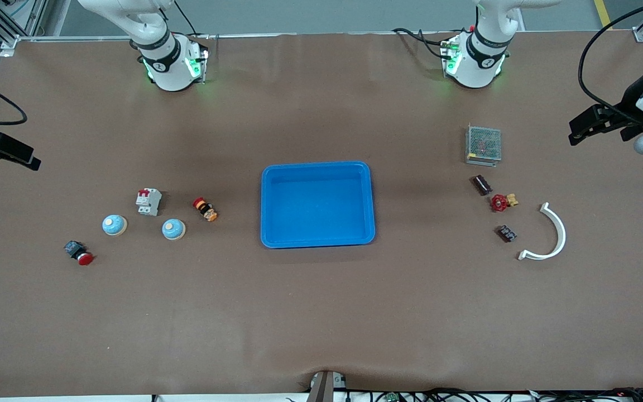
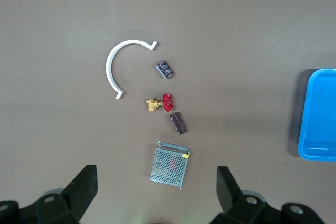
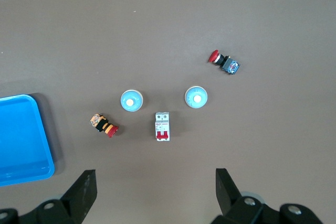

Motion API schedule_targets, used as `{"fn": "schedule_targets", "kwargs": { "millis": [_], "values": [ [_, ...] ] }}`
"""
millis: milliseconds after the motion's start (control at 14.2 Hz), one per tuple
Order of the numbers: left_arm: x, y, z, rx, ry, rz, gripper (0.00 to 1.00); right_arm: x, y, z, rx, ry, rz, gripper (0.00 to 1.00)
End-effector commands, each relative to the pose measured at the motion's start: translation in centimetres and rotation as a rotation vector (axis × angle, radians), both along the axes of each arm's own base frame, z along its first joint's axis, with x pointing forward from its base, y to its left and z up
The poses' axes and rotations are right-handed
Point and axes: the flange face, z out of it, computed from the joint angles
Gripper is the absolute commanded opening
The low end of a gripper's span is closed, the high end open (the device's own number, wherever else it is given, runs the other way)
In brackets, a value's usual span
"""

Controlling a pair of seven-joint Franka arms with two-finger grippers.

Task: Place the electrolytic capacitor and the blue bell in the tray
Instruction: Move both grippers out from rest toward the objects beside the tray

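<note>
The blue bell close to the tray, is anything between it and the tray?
Yes. The small orange and black button lies on the table between that blue bell and the tray. It's low, so a lifted bell would likely pass above it.

We find the tray (image 1: 317, 240) mid-tabletop (image 1: 321, 312). Toward the right arm's end lie two bells (image 1: 114, 225) (image 1: 173, 229), with a circuit breaker (image 1: 148, 201) between them, slightly farther from the camera. Toward the left arm's end, the capacitor (image 1: 481, 185) lies between a mesh box (image 1: 483, 144) and a valve (image 1: 503, 201).
</note>
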Motion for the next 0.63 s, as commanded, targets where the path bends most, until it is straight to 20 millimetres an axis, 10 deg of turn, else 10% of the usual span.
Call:
{"fn": "schedule_targets", "kwargs": {
  "millis": [0,281,562],
  "values": [
    [0.1,0.1,0.3,-0.006,0.010,-0.001,1.00,-0.3,-0.1,0.1,0.004,-0.003,-0.019,1.00],
    [0.3,0.5,0.3,0.012,0.007,0.010,1.00,-0.7,-2.2,-0.1,0.027,0.003,-0.058,1.00],
    [1.8,0.8,-3.8,0.055,0.082,0.013,1.00,-0.3,-6.5,-3.0,0.013,0.022,-0.113,1.00]
  ]
}}
